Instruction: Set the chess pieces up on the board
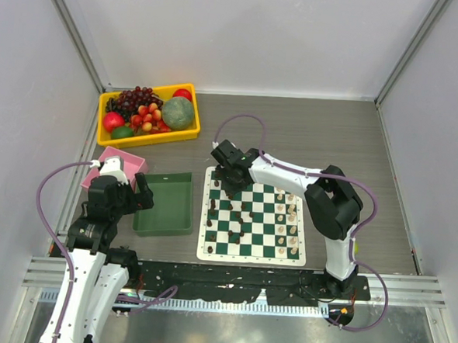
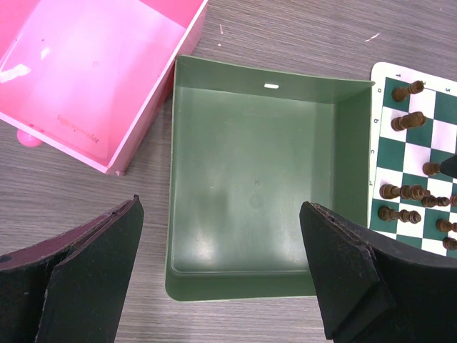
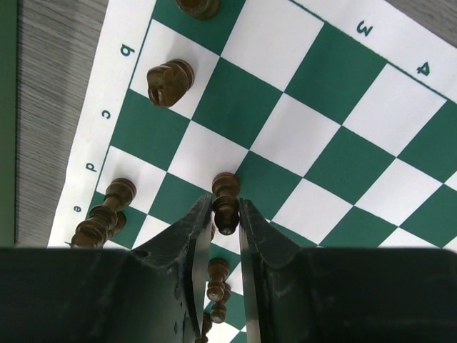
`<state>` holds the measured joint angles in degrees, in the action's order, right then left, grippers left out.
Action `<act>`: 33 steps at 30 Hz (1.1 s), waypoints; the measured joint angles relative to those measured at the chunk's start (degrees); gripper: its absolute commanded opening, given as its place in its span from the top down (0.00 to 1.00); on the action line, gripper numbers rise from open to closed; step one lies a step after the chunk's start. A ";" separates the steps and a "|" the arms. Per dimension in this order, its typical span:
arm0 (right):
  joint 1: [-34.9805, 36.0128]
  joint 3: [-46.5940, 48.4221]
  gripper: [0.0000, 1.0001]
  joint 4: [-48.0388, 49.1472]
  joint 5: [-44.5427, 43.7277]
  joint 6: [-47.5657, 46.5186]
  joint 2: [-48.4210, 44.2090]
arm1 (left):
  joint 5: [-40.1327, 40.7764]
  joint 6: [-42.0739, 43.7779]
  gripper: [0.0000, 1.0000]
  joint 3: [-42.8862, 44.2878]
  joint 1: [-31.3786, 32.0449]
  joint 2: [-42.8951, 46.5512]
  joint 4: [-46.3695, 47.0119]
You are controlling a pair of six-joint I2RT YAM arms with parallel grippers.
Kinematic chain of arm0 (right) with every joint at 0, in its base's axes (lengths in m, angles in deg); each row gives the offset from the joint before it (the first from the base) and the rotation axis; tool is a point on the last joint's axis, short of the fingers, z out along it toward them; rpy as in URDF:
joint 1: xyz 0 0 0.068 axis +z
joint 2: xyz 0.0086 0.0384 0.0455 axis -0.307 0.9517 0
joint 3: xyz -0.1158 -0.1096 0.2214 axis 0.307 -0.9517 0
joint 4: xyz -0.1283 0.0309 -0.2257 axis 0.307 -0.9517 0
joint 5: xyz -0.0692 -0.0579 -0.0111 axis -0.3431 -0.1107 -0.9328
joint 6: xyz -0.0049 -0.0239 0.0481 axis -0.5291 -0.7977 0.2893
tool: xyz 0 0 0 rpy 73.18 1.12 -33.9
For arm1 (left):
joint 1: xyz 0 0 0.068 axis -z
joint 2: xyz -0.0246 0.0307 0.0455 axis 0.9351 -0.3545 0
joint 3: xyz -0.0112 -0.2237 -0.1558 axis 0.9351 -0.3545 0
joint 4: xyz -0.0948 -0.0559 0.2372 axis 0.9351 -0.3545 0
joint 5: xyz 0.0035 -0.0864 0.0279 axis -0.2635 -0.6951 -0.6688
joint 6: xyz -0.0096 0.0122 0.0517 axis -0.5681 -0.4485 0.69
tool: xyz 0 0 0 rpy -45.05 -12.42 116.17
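**Right hand (image 3: 223,205) pinches a dark chess piece (image 3: 226,187)**

Fingers (image 3: 193,243) clamp narrowly on it above the far-left squares of the board (image 3: 335,86). Other chess pieces (image 1: 288,214) sit scattered across the board on the counter (image 1: 370,149). Left hand (image 2: 221,211) hovers spread wide over the green tray (image 2: 250,179).

the board (image 3: 118,83) has b, c, d, e and 3, 4 printed on its white border.

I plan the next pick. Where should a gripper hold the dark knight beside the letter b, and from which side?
Hold the dark knight by its head, coming straight down from above. It stands upright on its square, and the head's two flatter sides should suit the fingers.
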<state>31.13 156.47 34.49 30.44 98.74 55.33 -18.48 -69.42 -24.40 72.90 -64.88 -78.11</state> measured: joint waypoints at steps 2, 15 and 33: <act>0.00 -0.37 0.79 0.02 0.13 0.04 0.00 | 0.00 0.00 0.01 0.00 0.00 0.00 0.02; 0.83 0.04 0.84 0.63 0.59 0.33 -0.20 | 0.00 0.00 0.01 0.00 0.00 0.00 0.02; 3.41 7.08 0.83 0.72 0.09 0.59 2.82 | -0.02 0.00 0.01 0.00 0.00 0.00 0.00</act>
<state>34.54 163.56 35.21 30.53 99.33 58.15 -18.50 -69.42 -24.40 72.90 -64.88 -78.11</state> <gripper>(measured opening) 0.227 0.991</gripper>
